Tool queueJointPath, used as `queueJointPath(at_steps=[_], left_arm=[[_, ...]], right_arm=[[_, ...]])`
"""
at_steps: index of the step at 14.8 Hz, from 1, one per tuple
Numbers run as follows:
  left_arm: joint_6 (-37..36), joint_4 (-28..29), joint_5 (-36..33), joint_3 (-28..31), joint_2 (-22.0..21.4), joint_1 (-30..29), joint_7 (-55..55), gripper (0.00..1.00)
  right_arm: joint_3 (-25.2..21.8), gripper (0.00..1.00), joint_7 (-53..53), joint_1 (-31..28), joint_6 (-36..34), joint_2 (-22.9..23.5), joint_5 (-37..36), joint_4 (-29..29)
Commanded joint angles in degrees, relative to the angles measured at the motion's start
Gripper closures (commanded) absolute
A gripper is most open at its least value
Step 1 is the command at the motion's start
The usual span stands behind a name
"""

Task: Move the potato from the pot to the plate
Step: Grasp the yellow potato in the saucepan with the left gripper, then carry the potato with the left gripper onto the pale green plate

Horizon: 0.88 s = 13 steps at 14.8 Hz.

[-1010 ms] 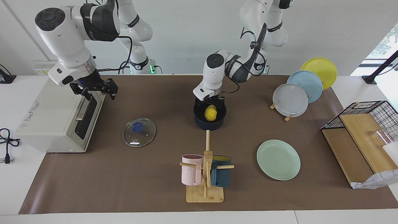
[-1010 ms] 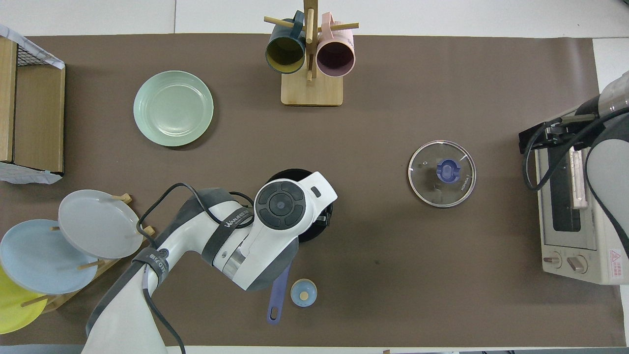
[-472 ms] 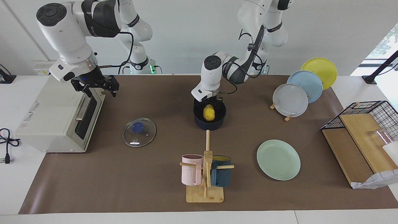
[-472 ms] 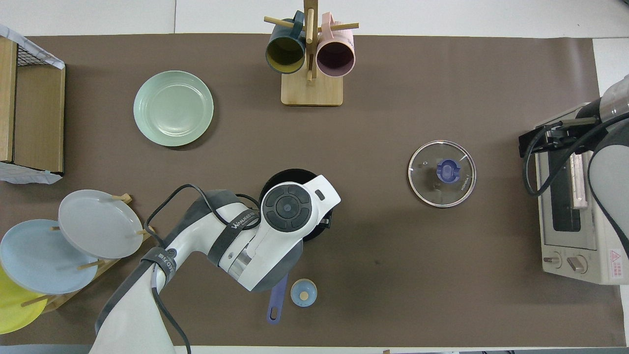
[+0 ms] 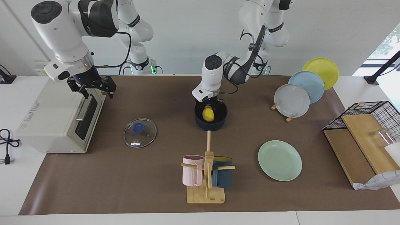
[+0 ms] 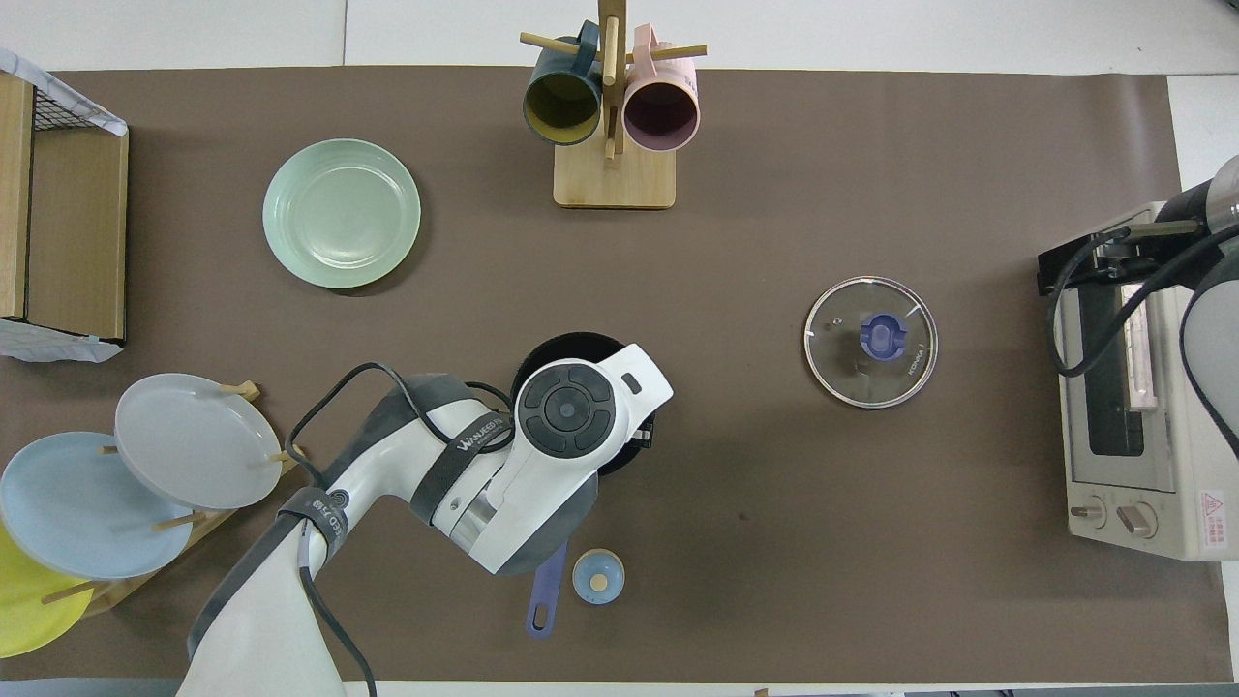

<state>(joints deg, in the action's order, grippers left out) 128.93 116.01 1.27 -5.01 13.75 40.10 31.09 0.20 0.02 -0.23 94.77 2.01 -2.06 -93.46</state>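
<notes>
My left pincer (image 5: pixel 208 103) hung down into the pot (image 5: pixel 211 118), right at the top of the potato (image 5: pixel 207 113); whether it had clenched on the potato I could not tell. The potato sat inside the pot, toward the wall nearest me, in the middle of the tabletop (image 5: pixel 156 187). The pot's handle (image 6: pixel 545 590) pointed back at me, a small round blue cap (image 6: pixel 597 576) just beside it.

I judged the risks to be these: the smooth, lumpy potato could squirt out of a shallow pinch, or my fingers could catch the pot's rim on the way up and drag the pot along.

Farther out lay the plate (image 5: pixel 279 160), toward the far end of the tabletop, with bare mat between it and the pot. The mug rack (image 5: pixel 207 175) stood beside that path, so a straight lift first seemed wise. My right pincer (image 5: pixel 90 87) waited, released, over the toaster oven (image 5: pixel 56 125), well apart from the glass lid (image 5: pixel 139 132).
</notes>
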Motion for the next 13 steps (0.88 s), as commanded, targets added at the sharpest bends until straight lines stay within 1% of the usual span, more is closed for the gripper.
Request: queueJointPath(at_steps=[1,3,5,11,13], left_arm=[[0.9,-0.9,-0.7,1.0,0.3,0.6,1.2,0.98],[-0.3,-1.6,-0.7,1.1,-0.6,0.2,1.0,1.00],[-3.7,-3.6,-0.7,1.4,-1.4,0.0,0.6,1.00],[-12.6,-9.0,-0.7,1.4,-4.5,-4.0,-1.3,1.00],[-17.1,-12.1,-0.6,1.5,-5.7,-5.8,-3.0,1.00]], right_arm=[[0.1,0.00,0.8,-1.1,0.2,-0.6,1.0,-0.1],[-0.1,0.00,0.8,-1.3,-1.2,-0.6,1.0,-0.1],[-1.1,0.00,0.9,-1.8,-0.8,-0.6,1.0,-0.1],[-1.2,0.00,0.9,-2.1,-0.6,-0.6,1.3,-0.1],[-1.3,0.00,0.9,-2.0,-0.6,-0.7,1.5,-0.1]])
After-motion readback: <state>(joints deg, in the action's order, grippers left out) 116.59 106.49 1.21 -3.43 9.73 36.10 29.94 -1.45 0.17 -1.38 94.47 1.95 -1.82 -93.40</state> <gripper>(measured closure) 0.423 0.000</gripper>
